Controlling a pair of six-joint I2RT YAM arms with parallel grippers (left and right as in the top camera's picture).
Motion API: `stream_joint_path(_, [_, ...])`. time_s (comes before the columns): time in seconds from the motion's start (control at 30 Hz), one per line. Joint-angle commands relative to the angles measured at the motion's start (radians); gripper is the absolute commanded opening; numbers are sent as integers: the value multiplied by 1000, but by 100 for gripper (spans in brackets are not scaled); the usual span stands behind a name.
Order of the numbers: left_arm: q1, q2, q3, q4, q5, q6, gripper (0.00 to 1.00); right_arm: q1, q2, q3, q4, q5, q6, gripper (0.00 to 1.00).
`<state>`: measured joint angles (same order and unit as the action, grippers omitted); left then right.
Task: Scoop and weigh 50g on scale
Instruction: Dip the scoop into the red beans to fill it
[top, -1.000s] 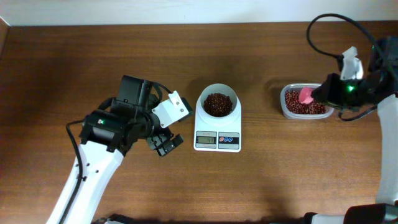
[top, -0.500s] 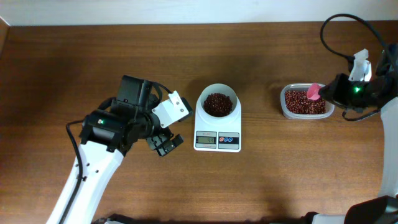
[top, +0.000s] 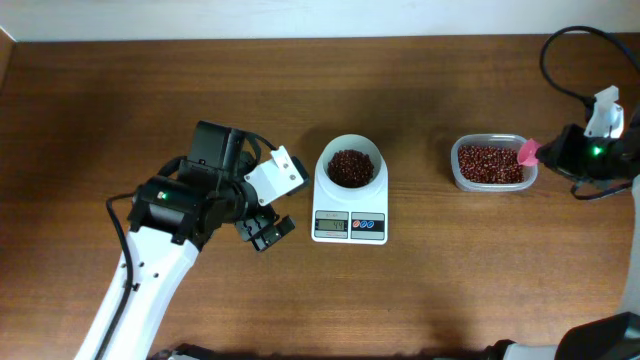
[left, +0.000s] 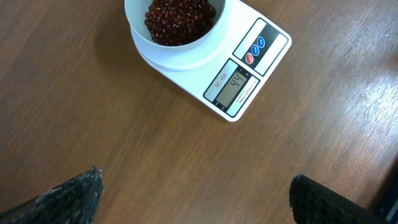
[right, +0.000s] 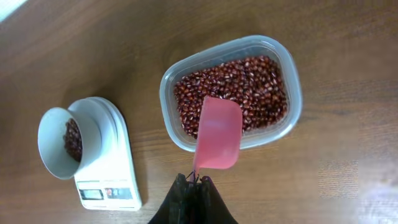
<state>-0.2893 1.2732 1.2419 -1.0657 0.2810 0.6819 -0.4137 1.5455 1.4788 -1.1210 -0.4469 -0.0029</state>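
Note:
The white scale (top: 350, 222) stands mid-table, and its round bowl (top: 327, 160) holds dark red-brown beans (top: 350, 167). To the right, a clear tub (top: 455, 168) holds more beans (top: 488, 164). My right gripper (top: 548, 152) is shut on the handle of a pink scoop (top: 528, 152), which hangs at the tub's right rim. In the right wrist view the scoop (right: 217, 134) shows no beans and overlaps the tub's near wall (right: 292, 93); the gripper (right: 194, 183) is just behind it. My left gripper (top: 278, 203) stands open left of the scale, fingers (left: 68, 199) wide apart over bare wood, the scale (left: 245, 68) ahead.
The wooden table's back edge (top: 300, 40) meets a white wall. A black cable (top: 560, 60) loops above the right arm. The left arm's white link (top: 130, 290) runs down to the front edge.
My right gripper has carried the pink scoop rightward, from above the beans in the tub to its right rim. The left arm and scale have not moved.

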Motion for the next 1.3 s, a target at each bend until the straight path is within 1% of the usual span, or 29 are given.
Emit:
stream_joint_path(0.0, [4, -10, 15, 1, 11, 16, 99, 31, 11, -20, 8, -9, -143, 4])
stream_joint_path(0.17, [4, -10, 15, 2, 11, 16, 99, 35, 85, -33, 13, 0, -285, 4])
stream_joint_path(0.23, [4, -10, 15, 2, 11, 16, 99, 35, 125, -34, 19, 71, -325, 4])
stream_joint_path(0.3, [4, -10, 15, 1, 11, 16, 99, 35, 153, -34, 39, 162, -327, 4])
stream_joint_path(0.33, [4, -10, 15, 2, 11, 16, 99, 35, 163, -34, 53, 171, -327, 4])
stream_joint_path(0.47, [4, -10, 15, 2, 11, 16, 99, 35, 182, -35, 94, 172, -335, 4])
stream_joint_path(0.77, [4, -10, 15, 2, 11, 16, 99, 35, 288, -63, 81, 160, -329, 4])
stream_joint_path(1.0, [4, -10, 15, 2, 11, 16, 99, 33, 292, -90, 66, 31, -330, 4])
stream_joint_path(1.2, [4, -10, 15, 2, 11, 16, 99, 33, 293, -122, 63, 18, -300, 4])
stream_joint_path(1.27, [4, -10, 15, 2, 11, 16, 99, 33, 293, -123, 63, -45, -300, 4])
